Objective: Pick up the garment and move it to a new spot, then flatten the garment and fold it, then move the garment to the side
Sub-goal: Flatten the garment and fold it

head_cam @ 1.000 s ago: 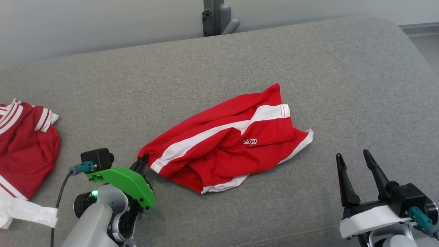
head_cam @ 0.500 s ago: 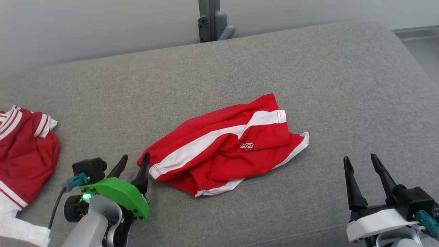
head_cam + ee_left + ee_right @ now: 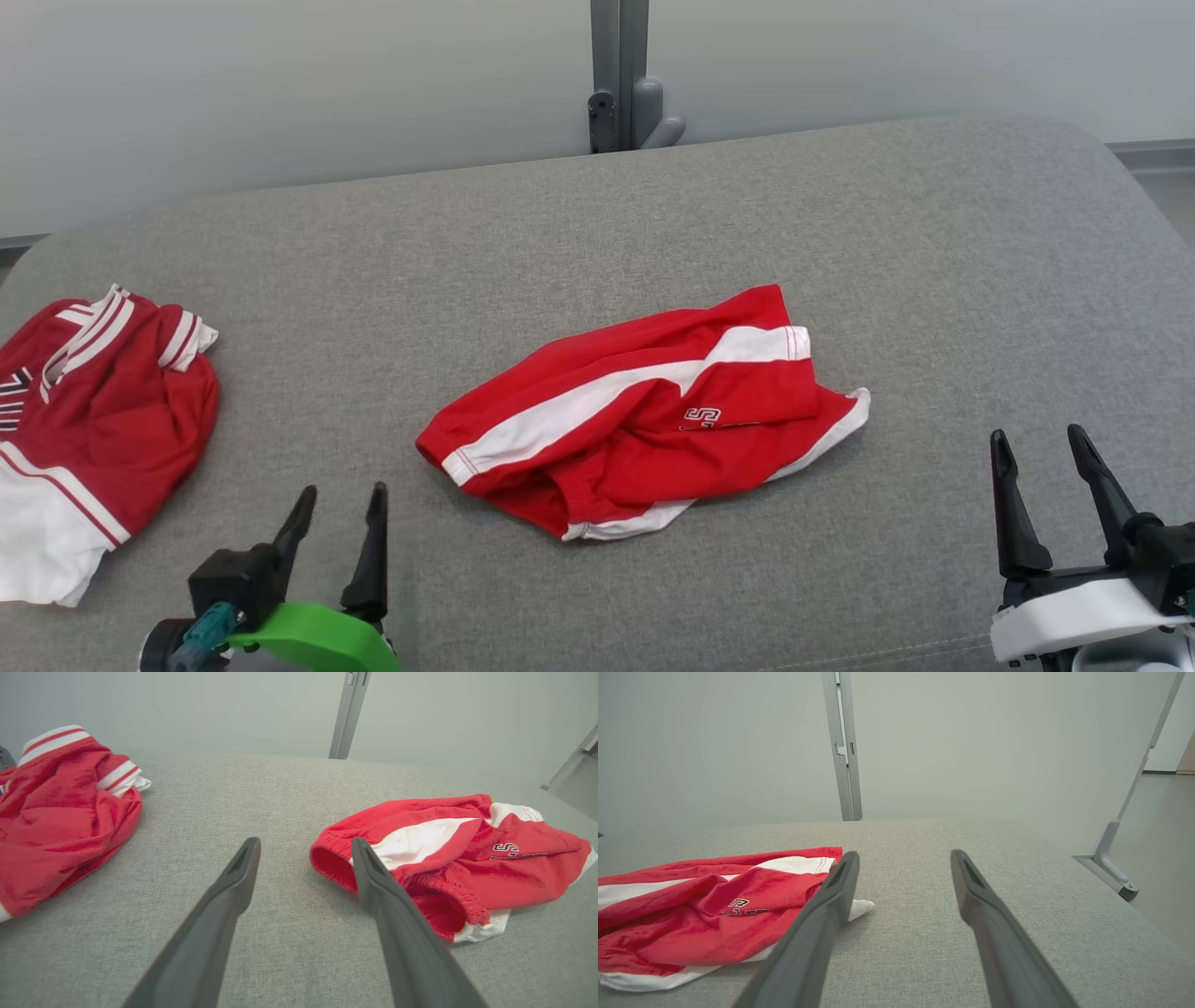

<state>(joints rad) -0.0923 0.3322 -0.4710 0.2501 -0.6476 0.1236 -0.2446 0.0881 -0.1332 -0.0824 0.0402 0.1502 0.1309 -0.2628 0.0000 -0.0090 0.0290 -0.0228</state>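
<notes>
Left gripper (image 3: 343, 489), lower left, and right gripper (image 3: 1038, 434), lower right, stand spread and empty. Shorts (image 3: 644, 420) lie crumpled mid-frame on the grey cushion (image 3: 560, 243). The left wrist view catches a jersey (image 3: 60, 812) at left, and the right wrist view catches floor (image 3: 1157, 826) at right. A pale wall (image 3: 280, 84) stands behind.

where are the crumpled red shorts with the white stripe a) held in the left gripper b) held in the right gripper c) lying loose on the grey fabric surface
c: the red shorts lie on the grey fabric surface, apart from the open left gripper and right gripper.
</notes>
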